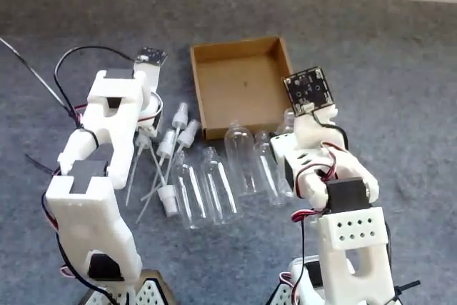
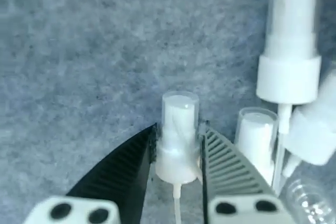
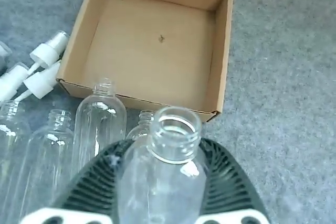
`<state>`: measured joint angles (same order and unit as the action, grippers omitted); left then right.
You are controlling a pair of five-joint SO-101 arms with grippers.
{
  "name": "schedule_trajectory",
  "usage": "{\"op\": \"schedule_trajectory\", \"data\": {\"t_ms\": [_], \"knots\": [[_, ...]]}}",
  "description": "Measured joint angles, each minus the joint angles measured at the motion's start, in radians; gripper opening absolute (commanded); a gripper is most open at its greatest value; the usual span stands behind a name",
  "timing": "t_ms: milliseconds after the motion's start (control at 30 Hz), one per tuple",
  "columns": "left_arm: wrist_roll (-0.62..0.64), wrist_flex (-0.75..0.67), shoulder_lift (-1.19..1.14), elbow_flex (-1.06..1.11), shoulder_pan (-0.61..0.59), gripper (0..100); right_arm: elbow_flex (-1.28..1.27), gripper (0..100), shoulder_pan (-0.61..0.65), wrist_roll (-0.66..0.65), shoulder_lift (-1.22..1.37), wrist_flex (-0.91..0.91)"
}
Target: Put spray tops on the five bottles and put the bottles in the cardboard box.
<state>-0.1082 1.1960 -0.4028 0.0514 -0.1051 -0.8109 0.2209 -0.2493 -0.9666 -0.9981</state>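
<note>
Grey felt-like fabric covers the counter (image 1: 400, 62) under both arms. On it, the left hand (image 2: 178, 132) is pressed together on a white spray top (image 2: 179, 111). A black finger and a grey ribbed finger clamp its collar from either side, and its thin dip tube runs back between them. Just beside it lie the other spray tops (image 2: 289, 56), one with a clear cap close to the grey finger and another partly across a tube. In the high view the left hand (image 1: 145, 136) sits low at the outer edge of this loose cluster, whose tubes fan out toward the arm's base.

The right hand (image 3: 165, 148) pinches a clear bottle (image 3: 168, 174) by its shoulders, black ribbed fingers on both sides, with the open threaded neck pointing toward the cardboard box (image 3: 223, 51). The bottle seems to be lifted slightly off the fabric, though the angle leaves that uncertain. Four more bottles (image 1: 218, 187) lie side by side between the two arms, all uncapped, necks toward the box. Two are near the spray tops and two are closer to the right hand. The box stands open-topped just beyond the bottle necks, its near wall facing them.
</note>
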Motion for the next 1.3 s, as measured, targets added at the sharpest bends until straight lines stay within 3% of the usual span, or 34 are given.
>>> {"op": "schedule_trajectory", "data": {"t_ms": [167,533,900,1167,1300], "knots": [[0.0,0.0,0.029,-0.052,-0.003,5,0.0,0.4,0.0,0.0,0.0,0.0],[0.078,-0.012,0.399,-0.061,-0.003,5,0.0,0.4,0.0,0.0,0.0,0.0],[0.195,-0.012,0.598,-0.164,-0.087,5,0.0,0.4,0.049,0.0,0.0,0.006],[0.313,-0.003,0.804,-0.25,-0.092,5,-0.052,0.4,0.23,0.009,-0.078,0.35],[0.315,0.029,0.968,-0.253,-0.009,5,-0.242,0.4,0.319,0.031,-0.269,0.493]]}}
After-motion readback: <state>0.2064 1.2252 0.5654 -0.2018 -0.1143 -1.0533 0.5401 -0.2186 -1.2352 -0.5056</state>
